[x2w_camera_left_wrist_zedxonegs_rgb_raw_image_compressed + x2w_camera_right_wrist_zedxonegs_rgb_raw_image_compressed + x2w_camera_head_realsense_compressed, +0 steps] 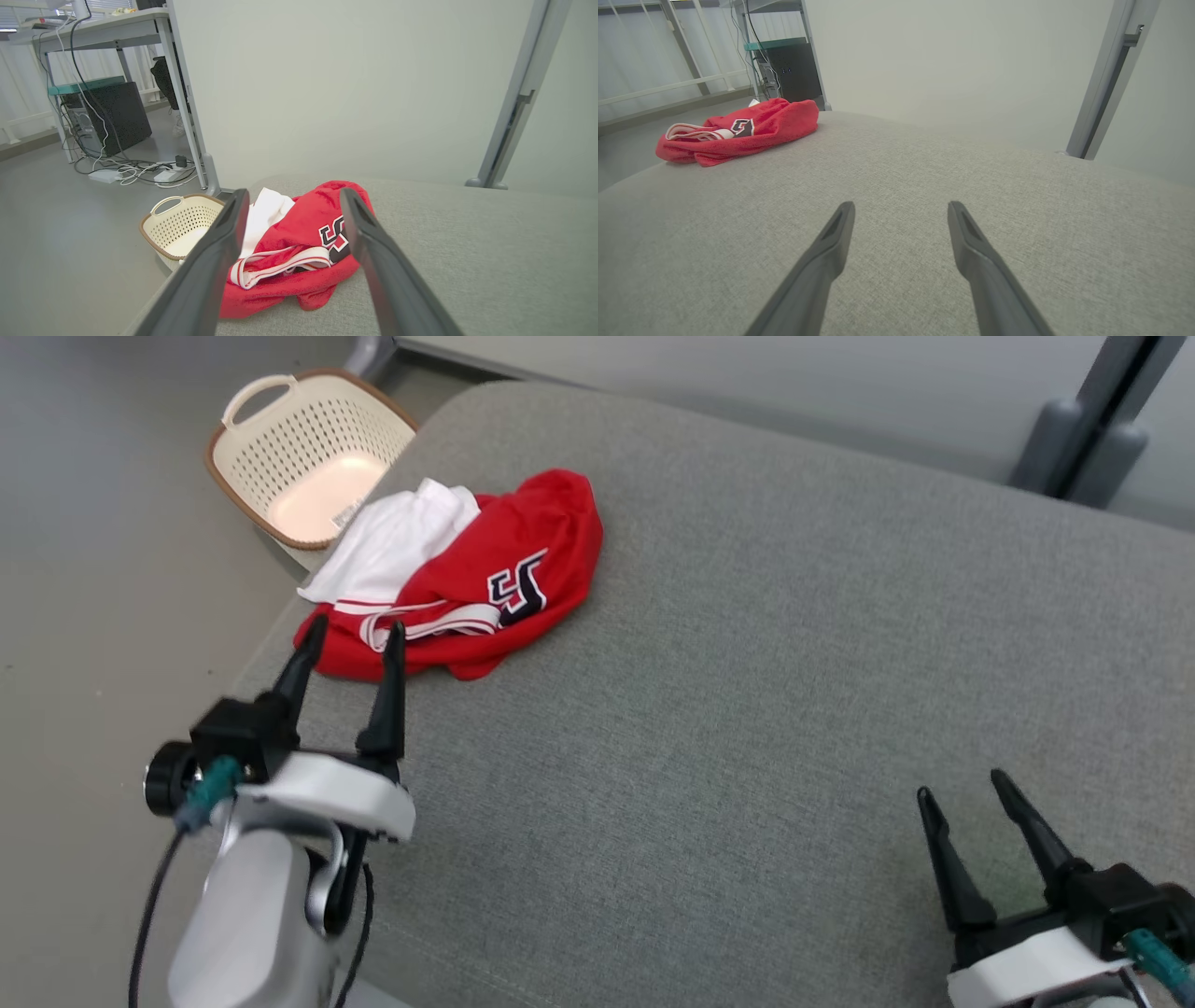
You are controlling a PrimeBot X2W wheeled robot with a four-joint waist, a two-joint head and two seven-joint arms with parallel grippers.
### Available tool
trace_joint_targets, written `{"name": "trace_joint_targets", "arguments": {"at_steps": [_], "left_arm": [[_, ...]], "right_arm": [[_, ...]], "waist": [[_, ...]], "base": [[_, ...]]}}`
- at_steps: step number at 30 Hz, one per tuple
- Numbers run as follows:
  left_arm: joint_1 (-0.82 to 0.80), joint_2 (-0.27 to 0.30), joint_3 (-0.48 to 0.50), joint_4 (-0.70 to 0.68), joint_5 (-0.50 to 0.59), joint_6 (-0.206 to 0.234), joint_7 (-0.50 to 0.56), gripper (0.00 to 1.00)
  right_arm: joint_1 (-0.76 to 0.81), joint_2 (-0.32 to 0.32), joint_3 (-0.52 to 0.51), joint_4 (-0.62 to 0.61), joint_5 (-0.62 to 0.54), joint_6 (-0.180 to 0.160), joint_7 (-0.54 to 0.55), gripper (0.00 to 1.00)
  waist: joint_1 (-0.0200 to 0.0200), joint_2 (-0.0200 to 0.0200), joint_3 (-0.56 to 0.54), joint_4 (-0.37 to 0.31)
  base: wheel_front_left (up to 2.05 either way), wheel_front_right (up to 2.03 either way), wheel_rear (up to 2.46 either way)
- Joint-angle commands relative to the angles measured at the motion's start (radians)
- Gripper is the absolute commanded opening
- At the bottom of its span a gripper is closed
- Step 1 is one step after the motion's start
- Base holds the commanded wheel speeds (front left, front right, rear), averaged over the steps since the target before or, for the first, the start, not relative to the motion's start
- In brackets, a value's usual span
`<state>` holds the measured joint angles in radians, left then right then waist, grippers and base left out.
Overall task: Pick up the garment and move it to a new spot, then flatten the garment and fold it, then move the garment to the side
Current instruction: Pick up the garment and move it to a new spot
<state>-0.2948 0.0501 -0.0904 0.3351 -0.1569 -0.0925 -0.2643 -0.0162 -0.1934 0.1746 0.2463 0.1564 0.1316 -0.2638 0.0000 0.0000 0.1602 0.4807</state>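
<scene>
1. Garment not yet gripped. Nearest, the right pincer hangs spread over bare grey cushion, well apart from it, probably held back for the flattening.
2. The left pincer, fingers spread, points at the cloth's near edge, seemingly lined up to pinch it.
3. The red-and-white garment lies crumpled near the cushion's far left edge.
4. Beyond, a basket stands on the floor.

Red-and-white garment, grey cushion, cream basket
</scene>
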Motion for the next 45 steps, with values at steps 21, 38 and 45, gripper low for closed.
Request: {"name": "trace_joint_targets", "arguments": {"at_steps": [21,38,45], "left_arm": [[-0.629,0.021,0.049,0.883,-0.186,0.027,0.156,1.00],[-0.559,0.152,0.029,0.599,-0.118,-0.007,-0.001,0.00],[-0.472,0.205,-0.021,0.350,-0.068,-0.020,0.018,0.00]], "right_arm": [[-0.136,-0.095,-0.053,-0.021,-0.022,-0.005,0.007,1.00],[-0.146,0.030,-0.007,-0.008,0.007,-0.002,-0.001,1.00],[-0.124,0.094,0.007,0.015,0.024,-0.002,-0.001,1.00]], "waist": [[0.0000,0.0000,0.340,-0.163],[0.0000,0.0000,0.108,-0.263],[0.0000,0.0000,-0.028,-0.395]], "base": [[0.00,0.00,0.00],[0.00,0.00,0.00],[0.00,0.00,0.00]]}}
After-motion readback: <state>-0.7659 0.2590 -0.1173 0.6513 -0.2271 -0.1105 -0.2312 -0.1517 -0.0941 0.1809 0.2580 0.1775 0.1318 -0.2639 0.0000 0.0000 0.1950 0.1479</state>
